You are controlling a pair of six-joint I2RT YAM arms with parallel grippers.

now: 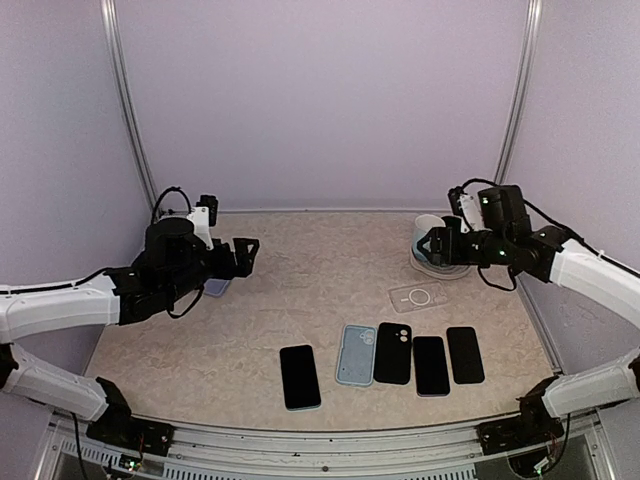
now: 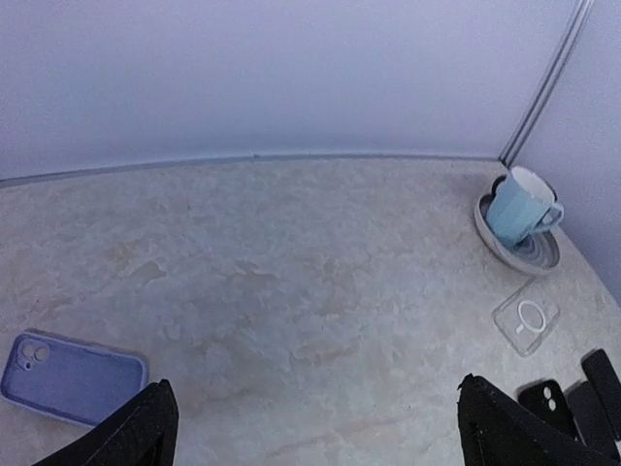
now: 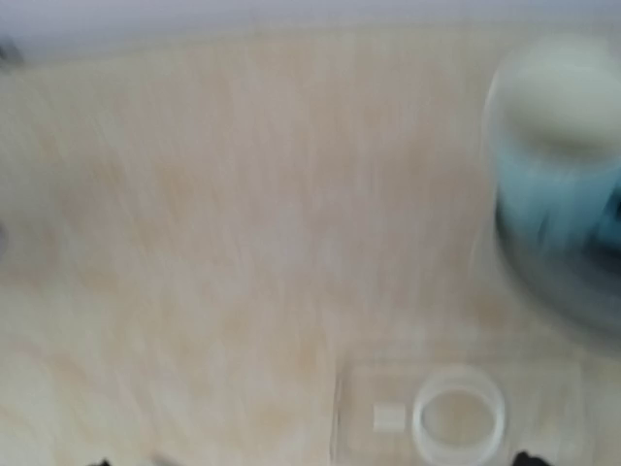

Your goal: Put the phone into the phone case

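Two grippers hold nothing. The left gripper (image 1: pixel 243 252), far left of the clear case (image 1: pixel 418 296), has its fingers (image 2: pixel 146 432) spread wide. The right gripper (image 1: pixel 424 244), just behind that case by the blue mug (image 2: pixel 519 209), shows blurry tips well apart. Dark phones (image 1: pixel 431 365) and a blue case (image 1: pixel 356 354) lie just in front of the clear case on the tan table (image 1: pixel 300 300), under purple walls (image 1: pixel 320 100).

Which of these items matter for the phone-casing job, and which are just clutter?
Job: phone; light blue case; clear case; lavender case; three black slabs, phones or cases, unclear.
Lying about: mug; saucer.
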